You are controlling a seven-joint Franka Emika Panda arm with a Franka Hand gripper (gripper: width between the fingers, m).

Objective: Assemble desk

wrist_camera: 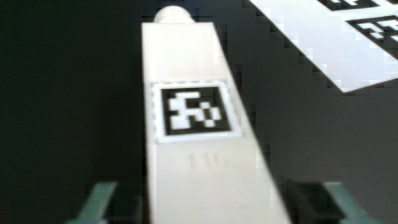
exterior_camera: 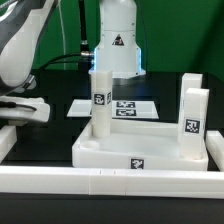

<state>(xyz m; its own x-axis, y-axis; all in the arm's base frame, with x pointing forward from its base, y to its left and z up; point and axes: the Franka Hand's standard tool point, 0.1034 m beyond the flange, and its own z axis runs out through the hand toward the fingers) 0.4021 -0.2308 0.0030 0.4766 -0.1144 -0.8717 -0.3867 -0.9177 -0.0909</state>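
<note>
Between the jaws of our gripper (wrist_camera: pixel 205 200) lies a long white plastic block leg (wrist_camera: pixel 192 100) with a black-and-white tag. The fingers (wrist_camera: pixel 103 202) flank its near end, apart; we cannot tell whether they touch it yet. We judge the leg light, stiff and smooth, so slippery; flat opposite sides just short of the tag suit a firm pinch. Beyond the jaws lies the flat white marker board (wrist_camera: pixel 338 40). The white rimmed tray-like tabletop (exterior_camera: pixel 140 155) holds two upright legs, both well apart from ours.
</note>
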